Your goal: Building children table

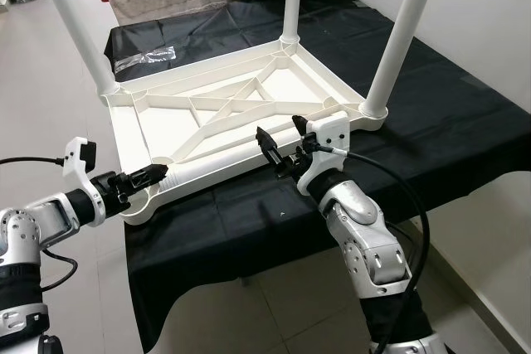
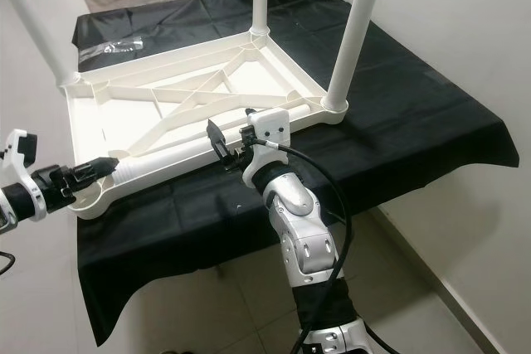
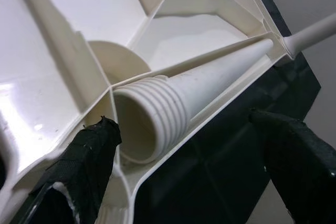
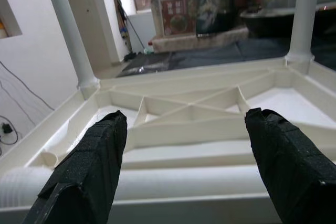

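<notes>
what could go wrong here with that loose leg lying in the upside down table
1. The loose white plastic leg lies along the near rim of the upturned white table top. Both the left gripper and right gripper are open, so a one-sided nudge may roll it away.
2. The table top's near corner overhangs the black cloth-covered table; pushing down there might tip it.
3. Three upright white legs stand close by; swinging the loose leg up could hit one.
</notes>
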`<state>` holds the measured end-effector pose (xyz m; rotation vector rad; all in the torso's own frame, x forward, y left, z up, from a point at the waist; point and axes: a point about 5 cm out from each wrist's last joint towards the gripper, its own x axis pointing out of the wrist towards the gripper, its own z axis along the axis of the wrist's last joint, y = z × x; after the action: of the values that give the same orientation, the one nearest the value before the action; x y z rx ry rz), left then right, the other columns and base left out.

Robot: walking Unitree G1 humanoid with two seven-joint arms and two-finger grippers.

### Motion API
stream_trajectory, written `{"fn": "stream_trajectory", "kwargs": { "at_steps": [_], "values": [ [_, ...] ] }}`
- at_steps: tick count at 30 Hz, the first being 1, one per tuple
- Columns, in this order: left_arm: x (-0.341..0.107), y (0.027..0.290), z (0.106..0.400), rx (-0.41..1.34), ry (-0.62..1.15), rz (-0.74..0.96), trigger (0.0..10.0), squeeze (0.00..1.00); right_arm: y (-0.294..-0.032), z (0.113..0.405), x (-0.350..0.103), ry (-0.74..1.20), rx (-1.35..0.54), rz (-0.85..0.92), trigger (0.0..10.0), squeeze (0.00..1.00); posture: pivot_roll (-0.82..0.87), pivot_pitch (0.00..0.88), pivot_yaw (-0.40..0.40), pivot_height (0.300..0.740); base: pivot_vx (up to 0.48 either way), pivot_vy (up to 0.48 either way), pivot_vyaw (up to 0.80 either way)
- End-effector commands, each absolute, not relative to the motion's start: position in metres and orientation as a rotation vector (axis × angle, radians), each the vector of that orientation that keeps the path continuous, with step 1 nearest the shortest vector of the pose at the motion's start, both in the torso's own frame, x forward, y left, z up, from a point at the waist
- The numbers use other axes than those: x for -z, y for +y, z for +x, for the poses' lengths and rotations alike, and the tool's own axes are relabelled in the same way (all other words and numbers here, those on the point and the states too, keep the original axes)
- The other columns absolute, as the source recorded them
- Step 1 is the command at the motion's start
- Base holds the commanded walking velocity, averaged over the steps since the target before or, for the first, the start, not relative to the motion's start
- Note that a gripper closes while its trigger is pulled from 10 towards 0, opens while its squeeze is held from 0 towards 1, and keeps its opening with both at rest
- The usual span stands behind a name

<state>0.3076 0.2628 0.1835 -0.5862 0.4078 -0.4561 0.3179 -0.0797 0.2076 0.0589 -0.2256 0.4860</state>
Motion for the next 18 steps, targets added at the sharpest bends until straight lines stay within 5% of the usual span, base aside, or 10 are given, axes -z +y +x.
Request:
{"fn": "stream_trajectory", "kwargs": {
  "at_steps": [1,18],
  "values": [
    [-0.186,0.267,0.306,0.462,0.435,-0.585,10.0,0.00,-0.077,0.316,-0.204,-0.204,-0.495,0.072,10.0,0.00,0.05,0.228,0.039,0.740,0.000,0.000,0.00],
    [-0.186,0.266,0.305,0.498,0.482,-0.620,10.0,0.00,-0.077,0.313,-0.201,-0.185,-0.491,0.071,10.0,0.00,0.05,0.224,0.058,0.740,0.000,0.000,0.00]
  ]
}}
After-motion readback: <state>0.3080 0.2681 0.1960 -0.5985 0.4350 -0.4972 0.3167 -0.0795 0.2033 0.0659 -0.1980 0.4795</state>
